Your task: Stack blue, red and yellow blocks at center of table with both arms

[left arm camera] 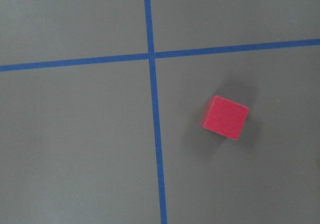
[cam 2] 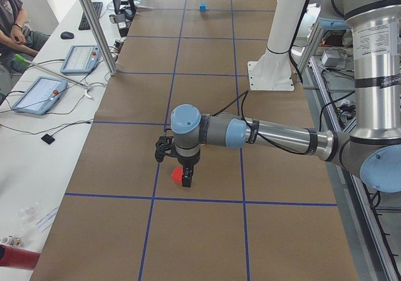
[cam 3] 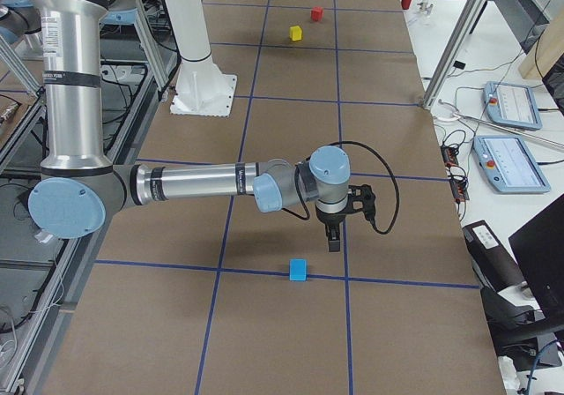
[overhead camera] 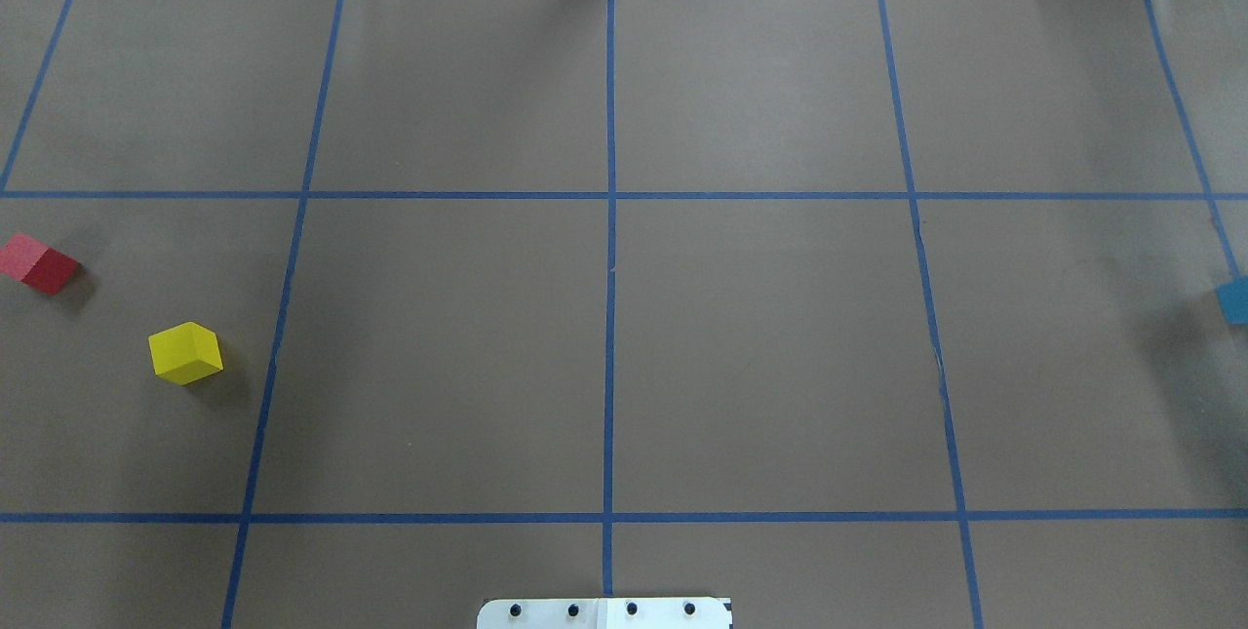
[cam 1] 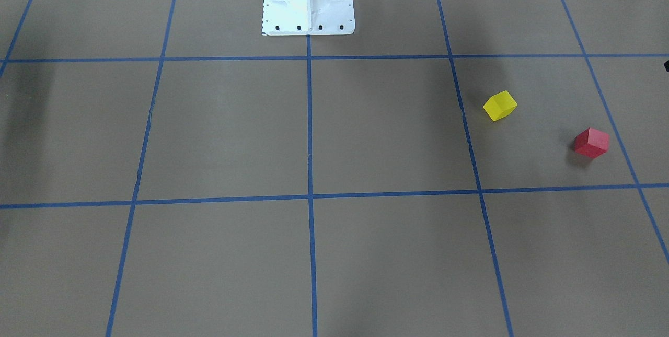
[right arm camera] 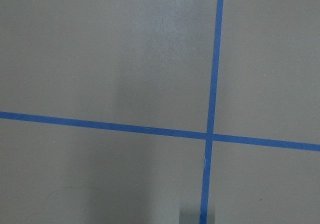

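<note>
The red block lies at the table's left end; it also shows in the overhead view and the left wrist view. The yellow block lies near it, toward the middle. The blue block lies at the table's right end. My left gripper hangs high above the red block. My right gripper hangs above the table beside the blue block, not touching it. Both grippers show only in the side views, so I cannot tell whether they are open or shut.
The white robot pedestal stands at the table's middle rear edge. Blue tape lines divide the brown table into squares. An operator sits at a side bench with tablets. A metal post stands at the table's far edge.
</note>
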Tool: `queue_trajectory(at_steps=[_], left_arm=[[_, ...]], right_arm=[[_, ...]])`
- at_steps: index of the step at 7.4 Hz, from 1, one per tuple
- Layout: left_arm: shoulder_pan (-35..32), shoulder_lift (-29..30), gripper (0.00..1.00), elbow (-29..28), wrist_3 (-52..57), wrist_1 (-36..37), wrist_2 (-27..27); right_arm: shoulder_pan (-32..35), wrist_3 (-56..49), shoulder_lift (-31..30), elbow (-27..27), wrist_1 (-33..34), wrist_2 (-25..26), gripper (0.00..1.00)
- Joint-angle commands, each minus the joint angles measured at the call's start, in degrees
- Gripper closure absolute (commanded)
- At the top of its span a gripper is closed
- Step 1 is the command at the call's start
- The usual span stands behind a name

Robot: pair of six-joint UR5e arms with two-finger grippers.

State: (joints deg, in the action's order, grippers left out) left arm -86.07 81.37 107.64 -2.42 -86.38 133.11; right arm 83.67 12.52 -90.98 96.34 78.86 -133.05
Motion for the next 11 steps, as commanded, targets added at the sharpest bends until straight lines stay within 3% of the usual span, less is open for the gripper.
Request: queue_trajectory(at_steps=[1, 5, 7, 9, 11], left_arm=[[0.2, -0.6, 0.01, -0.1, -0.3, -3.4, 0.0], [0.2, -1.1, 0.00, -0.5, -0.2, -4.8, 0.0], [0.2, -1.1, 0.01, -0.1, -0.2, -4.8, 0.0], [0.2, -1.1, 0.01, 0.4, -0.3, -4.9, 0.0], [0.2, -1.7, 0.01, 0.2, 0.0, -7.6, 0.0]], right_arm=[[0.0, 0.2, 0.1, 0.2, 4.5, -4.6, 0.00], [-1.0, 0.1, -2.8, -0.2, 3.9, -4.1, 0.01], [-2.8, 0.2, -3.1, -4.5, 1.2, -2.7, 0.00], [-4.5, 0.1, -3.1, -10.4, -6.2, -2.4, 0.00], [-7.4, 0.4, -4.4, -14.3, -16.2, 1.8, 0.01]])
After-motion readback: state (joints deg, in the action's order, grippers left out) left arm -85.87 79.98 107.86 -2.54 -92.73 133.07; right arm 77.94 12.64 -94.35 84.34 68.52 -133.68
